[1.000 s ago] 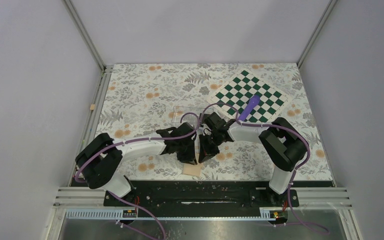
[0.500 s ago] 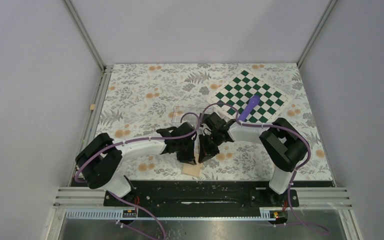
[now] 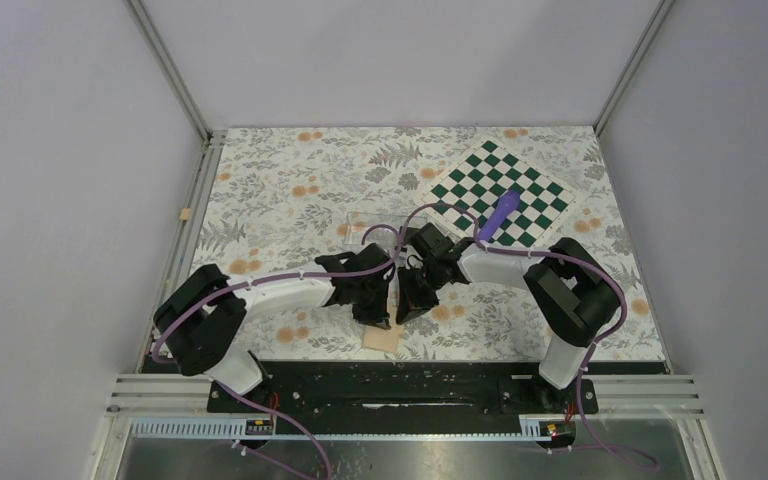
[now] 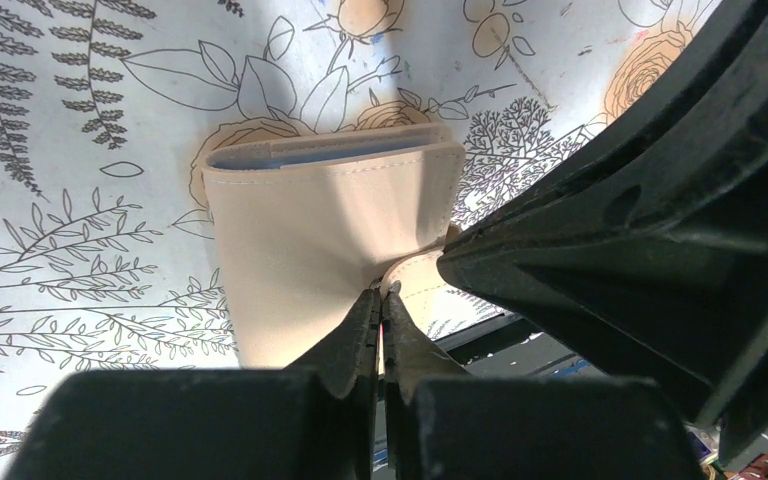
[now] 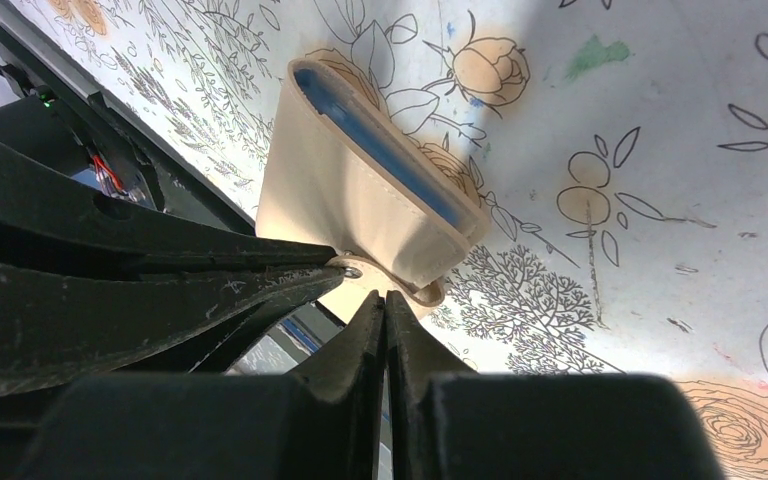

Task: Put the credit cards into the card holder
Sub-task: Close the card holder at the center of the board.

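1. Looking down from above, I saw the floral table carrying a green-and-white chessboard on its far right part, turned corner-on.
2. Both arms reached inward and met left of the chessboard, nearer the bases than it.
3. A clear box sat near the chessboard's left corner, partly under the arms' cables.
4. The card holder lay well apart from the chessboard, to its left and down by the table's near edge. It was folded, tan side out, with a blue layer showing in its open edge. I could not tell whether that was lining or a card.
5. A purple object lay on the chessboard's squares.
6. The left gripper, the one farther from the chessboard, had its fingers pressed together, tips at the holder's snap tab. I could not tell whether the tab was pinched.
7. The right gripper, on the chessboard's side, had its fingers together but for a hairline slit, tips just beside the same tab.
8. The snap tab stuck out from the holder's edge between the two grippers.
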`<action>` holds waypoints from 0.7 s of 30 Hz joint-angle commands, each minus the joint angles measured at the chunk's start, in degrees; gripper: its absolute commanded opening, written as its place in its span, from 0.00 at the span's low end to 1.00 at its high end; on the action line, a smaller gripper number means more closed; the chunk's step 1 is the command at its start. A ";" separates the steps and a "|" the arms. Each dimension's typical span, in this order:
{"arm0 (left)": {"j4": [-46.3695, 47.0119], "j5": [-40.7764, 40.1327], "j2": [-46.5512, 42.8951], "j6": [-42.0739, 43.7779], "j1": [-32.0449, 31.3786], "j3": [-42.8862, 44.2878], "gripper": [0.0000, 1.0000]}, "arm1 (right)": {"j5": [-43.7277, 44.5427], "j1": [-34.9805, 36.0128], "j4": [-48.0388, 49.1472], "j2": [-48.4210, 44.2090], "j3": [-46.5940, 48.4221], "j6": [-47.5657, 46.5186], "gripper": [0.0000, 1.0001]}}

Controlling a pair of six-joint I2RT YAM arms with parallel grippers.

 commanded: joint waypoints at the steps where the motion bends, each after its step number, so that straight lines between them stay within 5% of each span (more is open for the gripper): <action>1: -0.31 -2.07 0.88 1.07 0.27 1.76 0.00 | -0.60 0.70 -0.57 -1.40 1.93 -0.12 0.07; 21: -2.61 -3.74 3.64 1.00 0.23 1.65 0.00 | 4.73 5.34 -1.59 4.91 3.87 1.03 0.00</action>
